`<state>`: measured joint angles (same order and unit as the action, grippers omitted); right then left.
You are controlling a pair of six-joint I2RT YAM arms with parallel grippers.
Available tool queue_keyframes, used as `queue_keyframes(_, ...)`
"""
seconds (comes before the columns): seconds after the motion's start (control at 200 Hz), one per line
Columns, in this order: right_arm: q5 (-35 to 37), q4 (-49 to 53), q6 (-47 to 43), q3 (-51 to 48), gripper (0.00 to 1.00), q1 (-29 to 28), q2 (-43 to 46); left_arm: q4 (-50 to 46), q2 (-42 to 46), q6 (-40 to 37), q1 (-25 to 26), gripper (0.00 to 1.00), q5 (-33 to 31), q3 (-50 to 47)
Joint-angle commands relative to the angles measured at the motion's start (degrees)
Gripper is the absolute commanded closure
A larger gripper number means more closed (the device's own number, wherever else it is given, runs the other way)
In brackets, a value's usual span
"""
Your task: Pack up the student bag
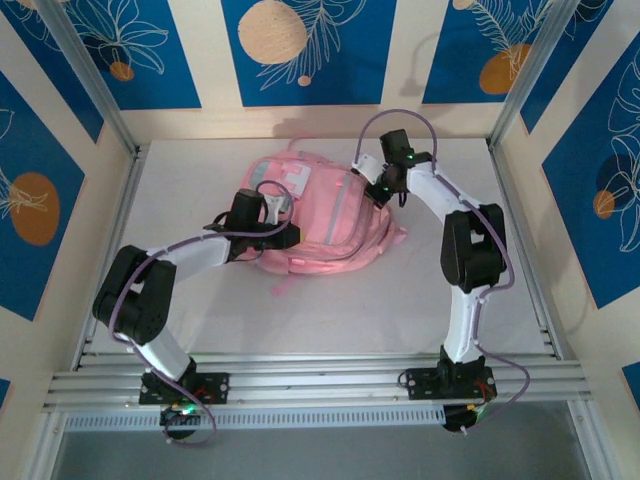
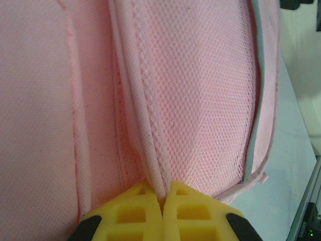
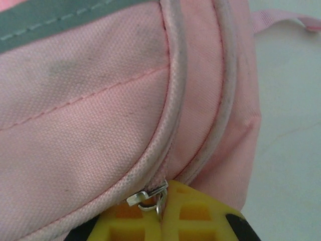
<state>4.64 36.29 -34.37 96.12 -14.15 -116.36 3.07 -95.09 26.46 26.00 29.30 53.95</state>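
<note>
White bench (image 1: 330,310) stretches under both arms, boxed in by cream walls with blue panels (image 1: 130,50) bearing orange discs and white leaf outlines.

Left jaws are pressed together, their yellow pads (image 2: 145,198) pinching a raised piped seam (image 2: 150,130) of the student bag (image 2: 210,90). The seam runs from the pinch up across pink mesh fabric. A grey-green trim strip (image 2: 249,150) follows the bag's edge on the right of that wrist view, with bare bench beyond it.

Right jaws are likewise pressed together, and the metal zip pull (image 3: 148,197) is caught between their yellow tips. Its slider sits at the end of a curved piped zip line (image 3: 175,90). Above it lies smooth pink cloth with a grey band (image 3: 50,27) along the top, and a pink strap (image 3: 281,20) lies on the bench at the upper right.

From overhead, the bag lies flat in the middle of the bench toward the far wall, with a pale patch (image 1: 300,178) near its far end. The left arm (image 1: 135,295) reaches in from the near left over the bag's left edge to its near part. The right arm (image 1: 465,255) bends over from the near right to the bag's far right corner. Aluminium rails (image 1: 320,375) run along the near edge, where both bases are bolted.
</note>
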Motion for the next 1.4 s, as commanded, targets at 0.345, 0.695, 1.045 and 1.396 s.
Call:
queue_keyframes(0.345, 2.0, -7.5, 7.5, -16.4, 1.00, 1.5, 13.9, -22.2, 3.0, -13.3, -4.9, 1.00, -10.7, 0.7)
queue_keyframes(0.695, -4.3, -6.2, 17.4, -30.8, 1.00, -5.2, 24.2, -18.5, -3.7, -14.6, -9.5, 1.00, -20.4, 9.7)
queue_keyframes(1.045, -8.4, -2.0, 27.8, -33.1, 1.00, -19.9, 22.9, -18.9, -15.3, -14.3, -10.7, 1.00, -17.9, 23.8)
queue_keyframes(1.396, -10.4, -10.0, 37.2, -24.6, 1.00, -28.7, 15.0, -25.3, -4.6, -8.5, -10.8, 0.37, -22.9, 23.1)
